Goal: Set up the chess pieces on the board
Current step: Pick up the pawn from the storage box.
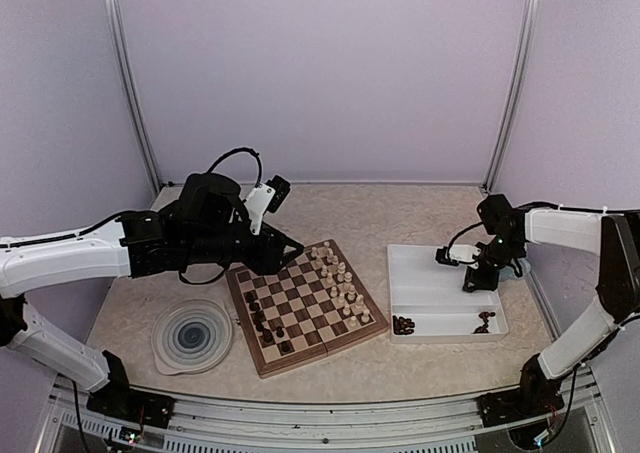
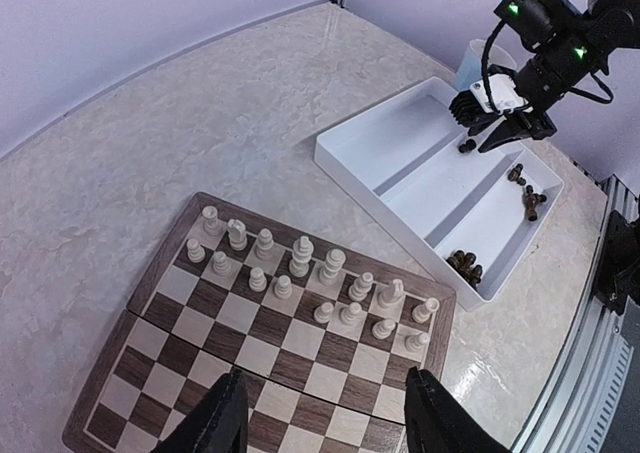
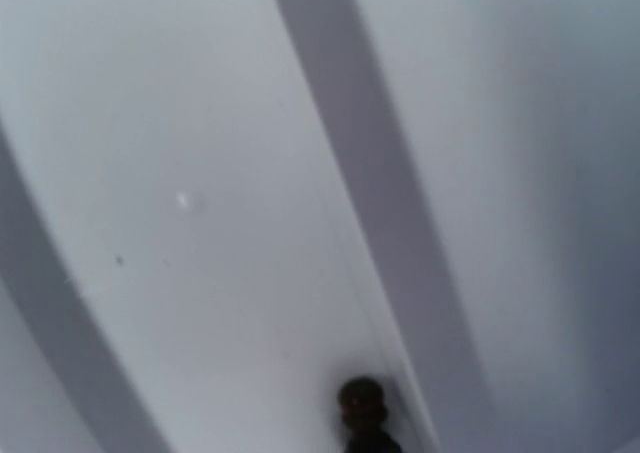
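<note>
The board [image 1: 305, 308] lies mid-table. Cream chess pieces [image 1: 340, 278] stand in two rows along its right side, and dark ones [image 1: 265, 323] stand on its left side. The cream rows [image 2: 300, 273] also show in the left wrist view. My left gripper [image 2: 325, 423] hovers over the board [image 2: 250, 363], open, with nothing between its fingers [image 2: 225, 418]. More dark pieces [image 1: 403, 324] lie in the white tray [image 1: 445, 303]. My right gripper [image 1: 478, 278] hangs low in the tray's far part. A single dark piece [image 3: 362, 408] shows at the bottom edge of the right wrist view. That gripper's fingers are out of that view.
A round blue-swirl plate [image 1: 192, 335] sits left of the board. The tray [image 2: 400, 163] has a long divider and raised walls. A second heap of dark pieces [image 1: 484, 321] lies at its near right corner. A pale cup [image 2: 478, 63] stands to the right of the tray. Frame posts rise at the back corners.
</note>
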Robot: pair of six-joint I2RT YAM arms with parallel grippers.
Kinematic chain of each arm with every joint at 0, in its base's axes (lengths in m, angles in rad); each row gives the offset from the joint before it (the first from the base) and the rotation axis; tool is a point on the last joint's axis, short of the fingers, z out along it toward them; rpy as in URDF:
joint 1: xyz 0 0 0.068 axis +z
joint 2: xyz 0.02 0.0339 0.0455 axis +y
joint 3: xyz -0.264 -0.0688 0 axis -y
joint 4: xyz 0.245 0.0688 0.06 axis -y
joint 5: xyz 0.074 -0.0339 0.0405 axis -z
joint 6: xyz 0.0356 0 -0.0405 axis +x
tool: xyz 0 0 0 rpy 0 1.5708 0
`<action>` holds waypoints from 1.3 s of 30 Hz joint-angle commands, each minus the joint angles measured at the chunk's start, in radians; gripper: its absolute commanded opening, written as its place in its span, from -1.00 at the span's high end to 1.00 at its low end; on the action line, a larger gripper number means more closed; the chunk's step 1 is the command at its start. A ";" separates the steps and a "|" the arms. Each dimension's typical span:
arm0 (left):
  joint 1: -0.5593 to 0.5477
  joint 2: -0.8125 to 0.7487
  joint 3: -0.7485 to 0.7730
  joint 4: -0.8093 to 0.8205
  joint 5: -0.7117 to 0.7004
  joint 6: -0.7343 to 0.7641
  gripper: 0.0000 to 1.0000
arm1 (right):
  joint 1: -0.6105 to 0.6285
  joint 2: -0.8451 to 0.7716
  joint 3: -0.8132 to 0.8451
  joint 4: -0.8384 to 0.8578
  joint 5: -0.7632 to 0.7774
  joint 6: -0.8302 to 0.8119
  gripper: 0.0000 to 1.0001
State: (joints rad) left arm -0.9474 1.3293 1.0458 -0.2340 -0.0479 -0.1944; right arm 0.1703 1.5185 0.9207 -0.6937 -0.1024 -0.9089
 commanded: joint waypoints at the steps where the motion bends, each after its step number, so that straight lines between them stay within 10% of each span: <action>1: 0.007 -0.008 -0.026 0.037 0.017 -0.005 -0.08 | -0.039 0.012 -0.032 0.007 0.020 -0.045 0.46; 19: 0.009 -0.017 -0.062 0.054 0.026 -0.009 -0.08 | -0.063 0.100 -0.027 0.063 0.015 -0.045 0.30; 39: 0.037 0.038 -0.051 0.217 0.123 -0.122 -0.08 | -0.057 -0.009 0.122 -0.071 -0.195 0.059 0.83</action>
State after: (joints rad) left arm -0.9329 1.3331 0.9722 -0.1390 0.0078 -0.2356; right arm 0.1169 1.6062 0.9340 -0.6888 -0.1406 -0.9031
